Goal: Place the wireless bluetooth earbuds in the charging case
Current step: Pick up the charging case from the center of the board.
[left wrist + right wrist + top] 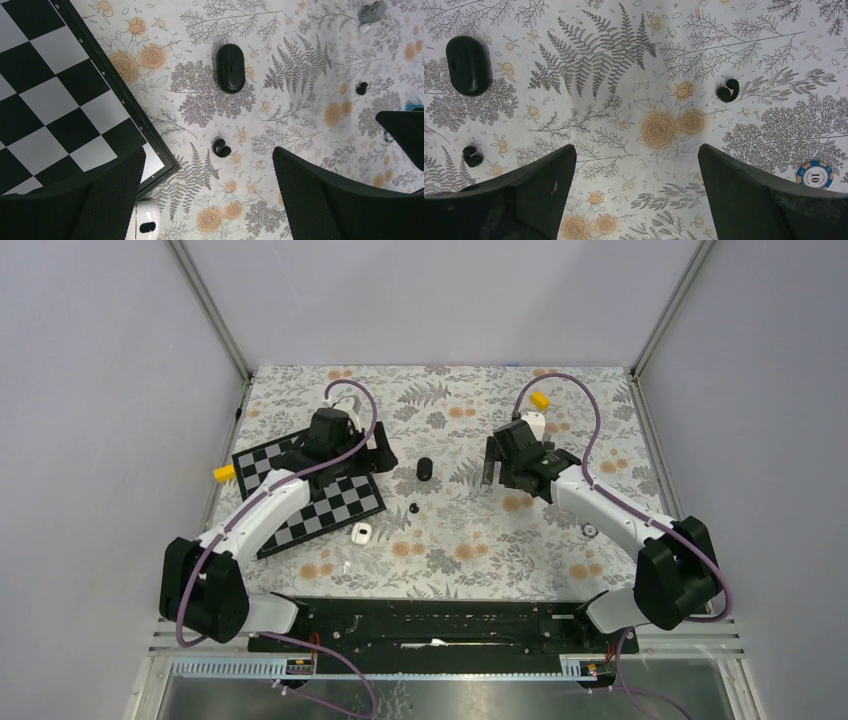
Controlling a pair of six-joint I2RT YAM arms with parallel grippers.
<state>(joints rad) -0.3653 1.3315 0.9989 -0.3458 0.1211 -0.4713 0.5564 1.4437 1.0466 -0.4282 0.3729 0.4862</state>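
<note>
The black charging case [424, 469] lies closed on the flowered table; it also shows in the left wrist view [230, 67] and the right wrist view [468, 65]. One black earbud [413, 508] lies just in front of it, seen in the left wrist view [221, 148] and the right wrist view [472, 156]. A second black earbud [727, 91] lies further right, also in the left wrist view [361, 89]. My left gripper [209, 165] is open and empty to the left of the charging case. My right gripper [637, 150] is open and empty, between the two earbuds.
A checkerboard [300, 495] lies under the left arm. A small white device [362, 532] sits by its near corner. A blue poker chip [814, 174] lies at the right. A small grey block [372, 11] is at the far right of the left wrist view.
</note>
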